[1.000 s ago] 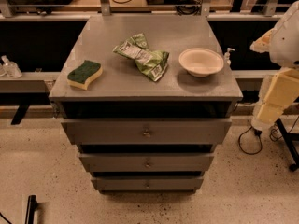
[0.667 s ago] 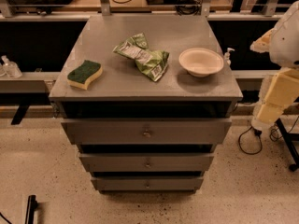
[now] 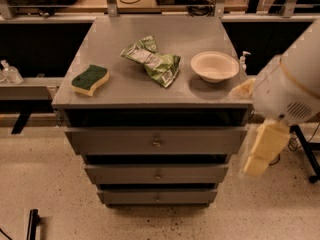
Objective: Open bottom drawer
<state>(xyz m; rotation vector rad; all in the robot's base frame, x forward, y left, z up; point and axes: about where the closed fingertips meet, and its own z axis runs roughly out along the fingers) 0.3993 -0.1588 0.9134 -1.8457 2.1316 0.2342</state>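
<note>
The bottom drawer [image 3: 130, 197] is the lowest of three grey drawers in the metal cabinet, a flat front with a small round knob [image 3: 157, 198] at its centre. It sits about flush under the middle drawer [image 3: 125, 174]. My arm comes in from the right, a large white housing [image 3: 292, 86] with the cream gripper [image 3: 261, 151] hanging below it. The gripper is beside the cabinet's right edge, level with the top and middle drawers, above and to the right of the bottom drawer's knob and apart from it.
On the cabinet top [image 3: 165, 91] lie a green-and-yellow sponge [image 3: 90, 79], a crumpled green chip bag [image 3: 152, 60] and a white bowl [image 3: 215, 66]. The top drawer [image 3: 115, 141] sits about flush with the others. A dark stand's leg [image 3: 306, 154] is on the floor at right.
My arm has swung left and nearer, from the frame's right edge to the cabinet's right side. The drawers and the things on top have not moved.
</note>
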